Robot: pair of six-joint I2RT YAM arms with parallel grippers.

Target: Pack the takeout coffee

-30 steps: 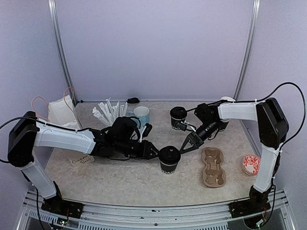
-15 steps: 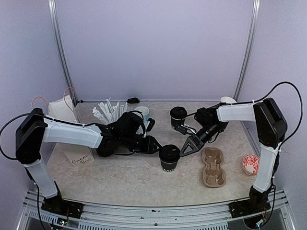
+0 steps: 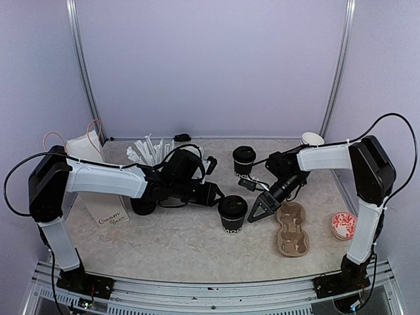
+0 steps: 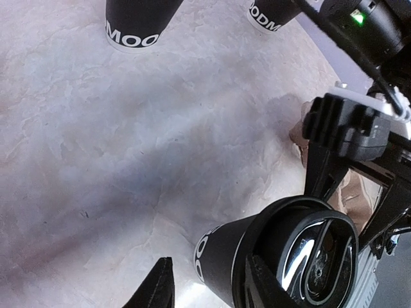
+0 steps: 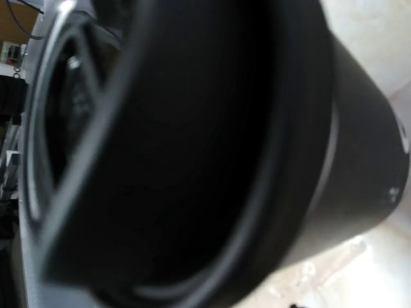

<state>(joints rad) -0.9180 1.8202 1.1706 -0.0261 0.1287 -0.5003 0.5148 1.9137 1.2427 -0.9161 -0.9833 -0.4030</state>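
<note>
A lidded black takeout cup (image 3: 231, 213) stands mid-table. It also shows in the left wrist view (image 4: 257, 256). It fills the right wrist view (image 5: 192, 147), blurred. A second lidded cup (image 3: 243, 161) stands behind it. My left gripper (image 3: 215, 195) is open just left of the near cup, and in its wrist view (image 4: 212, 289) the cup stands just ahead of the spread fingers. My right gripper (image 3: 258, 210) is open close against the near cup's right side. Its fingertips are hidden in its own view.
A brown cardboard cup carrier (image 3: 292, 228) lies right of the near cup. A red-and-white round thing (image 3: 343, 224) is at the far right, a white cup (image 3: 312, 139) at the back right. White sticks (image 3: 149, 152) and a white paper bag with handles and writing on it are on the left.
My left gripper has shifted a little toward the back at the near cup's side. My right gripper has shifted slightly toward the camera at the cup's right side. The cup has shifted slightly away.
</note>
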